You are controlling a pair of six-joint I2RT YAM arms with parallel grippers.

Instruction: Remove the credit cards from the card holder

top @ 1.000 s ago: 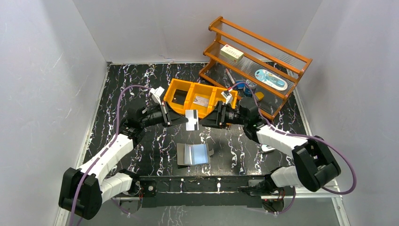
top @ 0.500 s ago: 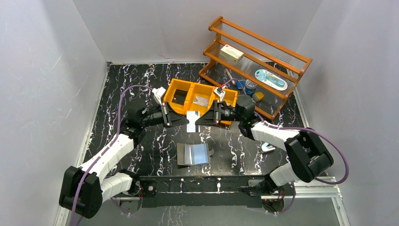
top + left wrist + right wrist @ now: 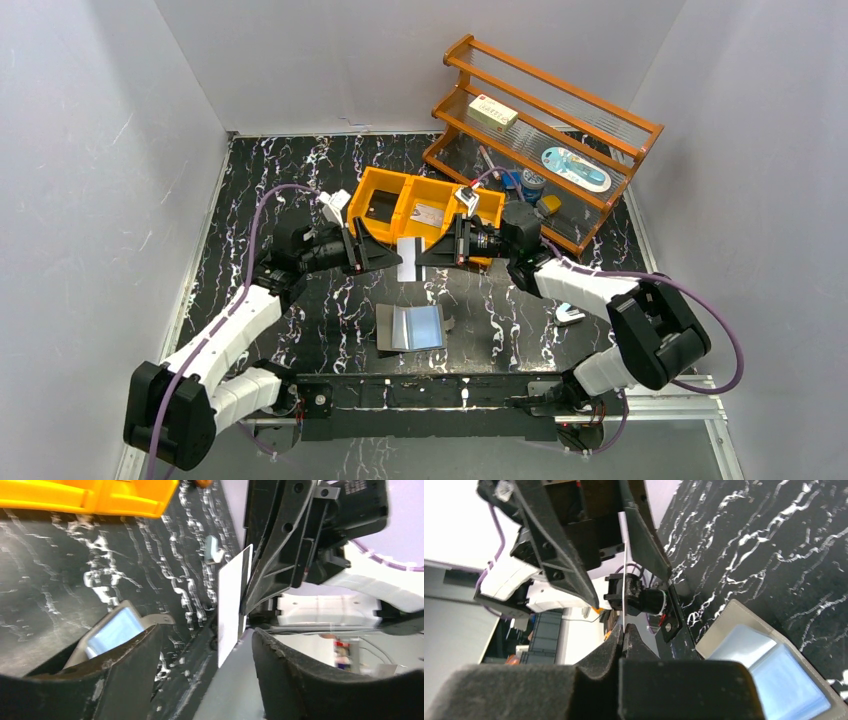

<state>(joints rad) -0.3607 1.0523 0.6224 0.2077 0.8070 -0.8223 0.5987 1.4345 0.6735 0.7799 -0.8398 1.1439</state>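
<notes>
Jaws of the left gripper (image 3: 384, 257) stand apart on either side of a white credit card (image 3: 407, 257), not pinching it. The right gripper (image 3: 424, 257) clamps the card's other edge, holding it roughly flat above the table (image 3: 300, 180). The card holder (image 3: 411, 327) lies open below.

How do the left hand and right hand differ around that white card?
The right hand is shut, pinching the white card by its edge. The left hand is open, straddling the card without clamping it. Both are raised above the table, pointing at each other.
</notes>
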